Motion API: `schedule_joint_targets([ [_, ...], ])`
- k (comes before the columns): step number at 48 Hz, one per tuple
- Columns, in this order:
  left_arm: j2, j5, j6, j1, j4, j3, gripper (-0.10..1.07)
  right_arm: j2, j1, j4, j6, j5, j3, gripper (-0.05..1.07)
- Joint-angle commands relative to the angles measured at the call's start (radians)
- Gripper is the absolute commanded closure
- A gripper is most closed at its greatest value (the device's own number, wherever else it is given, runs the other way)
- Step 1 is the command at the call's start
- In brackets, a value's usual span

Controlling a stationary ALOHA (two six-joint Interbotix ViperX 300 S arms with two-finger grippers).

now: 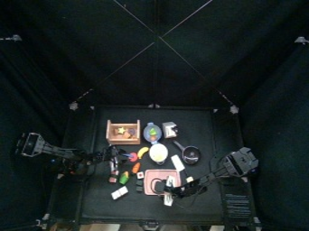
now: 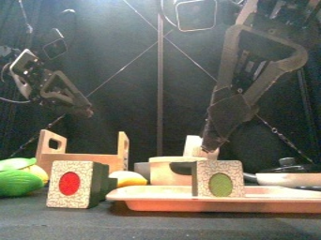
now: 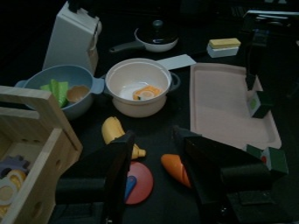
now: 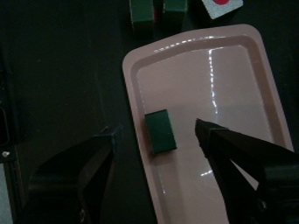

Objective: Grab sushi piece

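A sushi piece, a dark green block, lies on the pink tray. In the front view it shows a green circle on its face. My right gripper is open and hangs just above it, one jaw on either side, not touching. It also shows in the front view and in the top view. A second sushi piece with a red circle stands on the table left of the tray. My left gripper is open and empty near a red toy disc.
A wooden crate stands at the back left. A white pot, a blue bowl, a black pan, a white knife block and a banana crowd the table's middle. More sushi blocks lie beyond the tray.
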Motion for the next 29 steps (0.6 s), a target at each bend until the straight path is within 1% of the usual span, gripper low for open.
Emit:
schedule_joint_targets([
  [1,-0.002,-0.003,0.002,0.000,0.000,-0.015,0.18,-0.035,-0.003,0.003,0.000,0.000,-0.008,0.06],
  [29,0.000,-0.003,0.000,0.000,0.000,-0.012,0.18,0.029,-0.012,0.003,0.000,-0.006,-0.005,0.06],
])
